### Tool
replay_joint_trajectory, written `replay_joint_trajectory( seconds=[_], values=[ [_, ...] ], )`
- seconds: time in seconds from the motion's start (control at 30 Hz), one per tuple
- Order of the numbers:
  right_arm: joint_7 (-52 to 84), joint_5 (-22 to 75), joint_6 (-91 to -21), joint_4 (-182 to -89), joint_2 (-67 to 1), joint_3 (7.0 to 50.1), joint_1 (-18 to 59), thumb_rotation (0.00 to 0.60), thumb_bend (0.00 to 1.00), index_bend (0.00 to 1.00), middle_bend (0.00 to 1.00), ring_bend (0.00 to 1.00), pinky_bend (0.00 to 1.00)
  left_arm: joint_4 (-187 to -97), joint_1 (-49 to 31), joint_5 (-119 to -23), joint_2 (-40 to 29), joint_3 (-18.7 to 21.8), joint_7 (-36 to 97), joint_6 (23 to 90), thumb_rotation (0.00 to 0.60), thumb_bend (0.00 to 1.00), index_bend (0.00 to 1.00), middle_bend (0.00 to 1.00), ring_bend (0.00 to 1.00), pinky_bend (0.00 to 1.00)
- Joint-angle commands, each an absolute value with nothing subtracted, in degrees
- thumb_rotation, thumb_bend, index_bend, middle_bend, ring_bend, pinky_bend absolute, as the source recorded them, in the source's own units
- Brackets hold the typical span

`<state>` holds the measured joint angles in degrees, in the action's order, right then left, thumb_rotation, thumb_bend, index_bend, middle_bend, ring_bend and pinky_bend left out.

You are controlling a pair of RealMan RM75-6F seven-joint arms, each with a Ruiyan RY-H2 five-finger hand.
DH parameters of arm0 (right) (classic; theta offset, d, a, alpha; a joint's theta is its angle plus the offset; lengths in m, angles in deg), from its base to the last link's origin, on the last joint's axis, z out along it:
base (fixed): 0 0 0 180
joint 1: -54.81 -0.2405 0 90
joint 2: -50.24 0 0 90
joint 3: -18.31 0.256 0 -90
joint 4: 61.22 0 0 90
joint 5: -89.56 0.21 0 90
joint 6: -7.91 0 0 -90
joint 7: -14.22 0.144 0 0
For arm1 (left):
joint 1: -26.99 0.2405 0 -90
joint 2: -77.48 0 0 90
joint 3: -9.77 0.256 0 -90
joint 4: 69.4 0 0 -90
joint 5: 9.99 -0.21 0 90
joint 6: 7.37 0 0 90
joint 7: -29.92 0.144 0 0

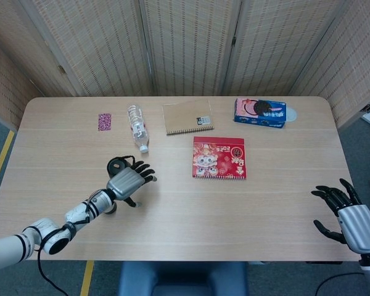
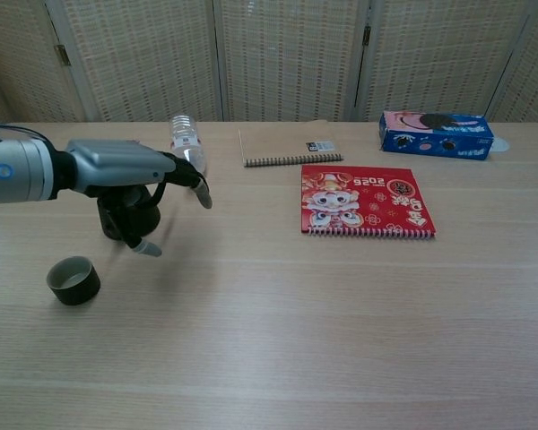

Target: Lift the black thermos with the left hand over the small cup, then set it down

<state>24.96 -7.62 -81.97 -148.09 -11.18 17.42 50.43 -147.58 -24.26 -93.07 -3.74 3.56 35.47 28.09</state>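
The black thermos [image 1: 116, 164] [image 2: 124, 217] stands upright on the table at the left. My left hand [image 1: 129, 182] [image 2: 133, 170] is right beside it with the palm against or just off its side. Its fingers [image 2: 200, 192] are spread and reach past the thermos without closing on it. The small dark cup [image 2: 73, 279] stands on the table nearer the front edge than the thermos, a short gap from it. In the head view my forearm mostly hides the cup. My right hand [image 1: 345, 213] is held open above the table's front right corner, seen only in the head view.
A clear plastic bottle [image 1: 137, 128] lies behind the thermos. Further back are a small pink card [image 1: 105, 121], a brown spiral notebook [image 1: 188, 116] and a blue biscuit box [image 1: 260, 112]. A red notebook [image 1: 219, 158] lies mid-table.
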Motion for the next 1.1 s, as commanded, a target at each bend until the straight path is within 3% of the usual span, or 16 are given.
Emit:
replay_joint_trajectory(
  seconds=[0.03,0.1,0.23,0.33,0.77,1.1],
  values=[
    [25.05,-7.47,-81.91,-147.98,-11.19,17.43,50.45,0.6,0.27,0.23,0.23,0.22,0.04,-145.4,-25.88,-91.07,-5.6,3.32,38.81,26.85,0.509,0.25,0.25,0.19,0.0,0.0],
    [25.13,-7.27,-81.82,-147.9,-11.21,17.45,50.47,0.6,0.27,0.23,0.24,0.22,0.04,-144.46,-26.48,-89.65,-6.44,3.13,40.21,26.25,0.504,0.25,0.26,0.2,0.0,0.0],
    [25.21,-6.86,-81.31,-147.77,-11.26,17.4,50.43,0.6,0.27,0.23,0.24,0.22,0.04,-141.93,-27.6,-85.34,-8.63,2.44,43.49,25.36,0.403,0.25,0.28,0.23,0.0,0.0],
    [25.45,-6.8,-81.32,-147.53,-11.32,17.39,50.44,0.6,0.27,0.23,0.24,0.22,0.04,-140.17,-28.44,-82.56,-9.91,2.43,46.92,25.17,0.378,0.24,0.29,0.24,0.01,0.0],
    [26.86,-6.34,-81.06,-146.1,-11.87,17.31,50.51,0.6,0.27,0.23,0.24,0.22,0.04,-133.62,-30.61,-67.45,-13.29,4.01,62.16,26.96,0.374,0.24,0.32,0.3,0.05,0.0],
    [27.2,-6.84,-81.19,-145.87,-12.07,17.36,50.23,0.6,0.27,0.23,0.24,0.22,0.04,-139.24,-30.67,-57.3,-9.92,5.02,69.7,32.57,0.377,0.24,0.34,0.35,0.1,0.0]
  ],
)
